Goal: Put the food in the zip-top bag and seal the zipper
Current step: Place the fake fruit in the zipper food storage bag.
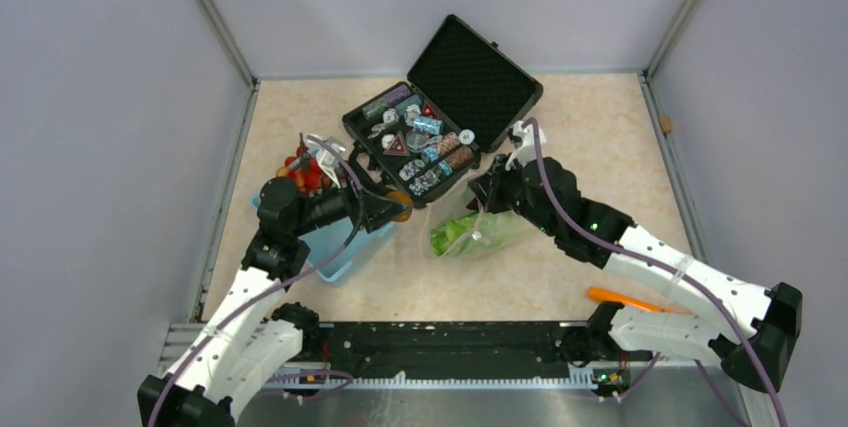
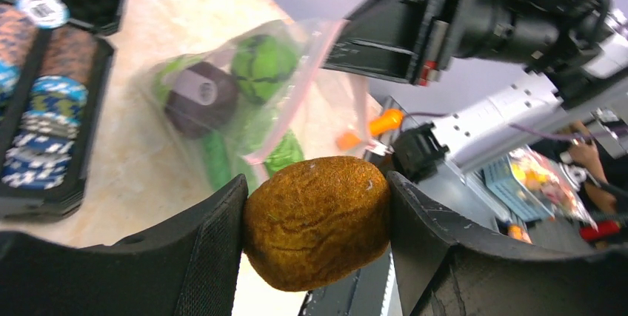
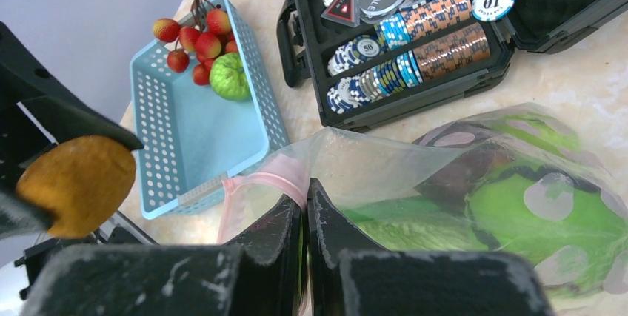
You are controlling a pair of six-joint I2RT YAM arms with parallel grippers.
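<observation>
My left gripper (image 2: pixel 317 221) is shut on the orange (image 2: pixel 318 220), a rough brownish-orange ball held in the air between the basket and the zip-top bag (image 1: pixel 480 232). The clear bag lies in the middle of the table and holds a dark purple piece (image 2: pixel 198 98), a green leafy ball (image 2: pixel 263 64) and other green food. My right gripper (image 3: pixel 304 197) is shut on the pink zipper (image 3: pixel 270 181) and lifts the bag's mouth, which faces the orange (image 3: pixel 78 183). Red cherry tomatoes (image 3: pixel 192 35) and a green bell pepper sit at the far end of the basket.
The light blue basket (image 1: pixel 330 247) stands at the left under my left arm. An open black case (image 1: pixel 440 117) of chips sits just behind the bag. An orange elongated object (image 1: pixel 630 299) lies by the right arm's base. Walls close in on three sides.
</observation>
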